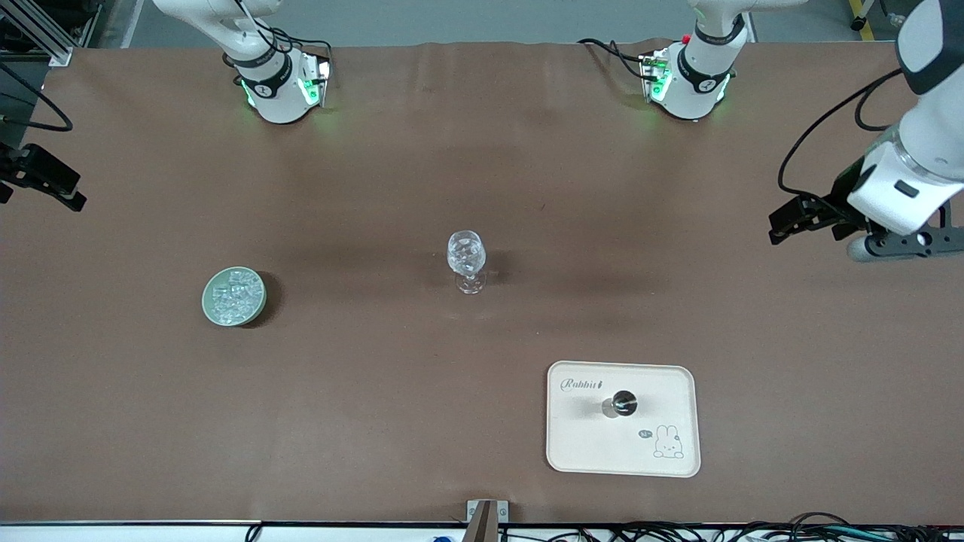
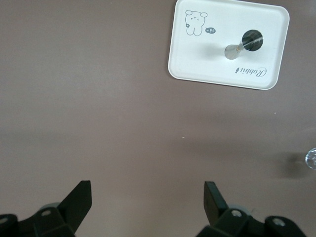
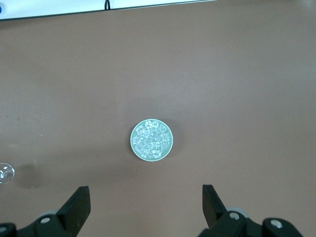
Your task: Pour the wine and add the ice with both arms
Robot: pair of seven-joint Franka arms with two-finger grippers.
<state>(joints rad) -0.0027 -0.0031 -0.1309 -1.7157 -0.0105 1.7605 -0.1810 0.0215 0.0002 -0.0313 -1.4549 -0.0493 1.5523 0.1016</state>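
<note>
Your left gripper hangs with its black fingers spread apart and empty over bare brown tabletop, moving at its own end of the table. The cream rounded tray with the small dark-topped stemmed cup lies well apart from it. Your right gripper is also spread and empty, hovering high up, well away from the round pale-green dish heaped with glassy ice. The clear stemmed glass stands mid-table, between both grippers.
</note>
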